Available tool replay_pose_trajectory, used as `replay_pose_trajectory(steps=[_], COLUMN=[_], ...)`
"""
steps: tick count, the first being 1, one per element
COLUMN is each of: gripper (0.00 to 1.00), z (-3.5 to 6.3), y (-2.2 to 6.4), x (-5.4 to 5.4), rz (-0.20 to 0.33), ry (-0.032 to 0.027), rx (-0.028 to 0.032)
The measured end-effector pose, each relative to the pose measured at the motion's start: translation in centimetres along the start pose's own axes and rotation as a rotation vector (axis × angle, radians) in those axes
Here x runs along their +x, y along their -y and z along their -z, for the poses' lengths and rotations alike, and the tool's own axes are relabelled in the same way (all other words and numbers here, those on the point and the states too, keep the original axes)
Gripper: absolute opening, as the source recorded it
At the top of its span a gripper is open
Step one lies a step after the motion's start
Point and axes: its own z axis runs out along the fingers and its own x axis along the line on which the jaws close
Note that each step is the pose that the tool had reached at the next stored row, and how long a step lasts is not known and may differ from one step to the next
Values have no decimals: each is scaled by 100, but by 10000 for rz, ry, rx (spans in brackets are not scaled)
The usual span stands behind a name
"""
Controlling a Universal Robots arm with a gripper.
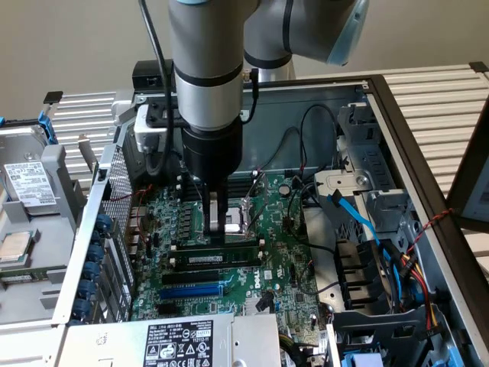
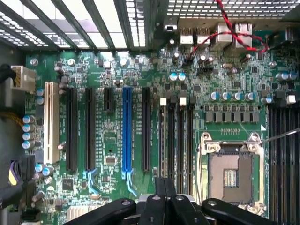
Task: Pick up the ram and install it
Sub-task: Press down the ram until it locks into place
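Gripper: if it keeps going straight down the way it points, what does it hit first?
Probably the ram lying in its slot on the motherboard; the gripper sits right above it, though the remaining gap is unclear.

Access from above: open case, lid off. Obstructions: drive cage with blue cables on the exterior view's right; rear grille on its left; power supply in front. Free room: over the motherboard, between these.

the ram is a long, thin green stick with a white label strip. it lies level and lengthwise on the green board, among the long black slots, running across the exterior view just below the tips of my jaws.
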Motion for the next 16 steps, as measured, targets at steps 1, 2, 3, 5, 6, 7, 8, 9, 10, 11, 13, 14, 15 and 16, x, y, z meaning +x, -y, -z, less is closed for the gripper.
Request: replay_pose_trajectory(steps=[1, 2, 3, 5, 6, 7, 8, 9, 10, 11, 13, 14, 15, 16], gripper=[10, 10, 10, 10, 10, 10, 10, 10, 10, 10, 10, 10, 10, 10], z=[-8, -17, -28, -53, -68, -79, -88, -94, -101, -107, -121, -129, -137, -143], y=[-45, -89, -122, -136, -135, -135, -135, -135, -135, -135, -135, -134, -134, -134], x=[2, 4, 6, 6, 7, 7, 7, 7, 7, 8, 8, 8, 8, 9], rz=[0, 0, 0, -2, -1, 0, 0, 0, -1, -1, -1, -1, -1, -1], ry=[1, -1, -1, -1, 0, 0, -1, 0, -1, 0, 0, 0, -1, -6], rx=[1, -2, 0, -1, 0, 0, 0, 0, 0, 0, 0, 0, 0, -3])
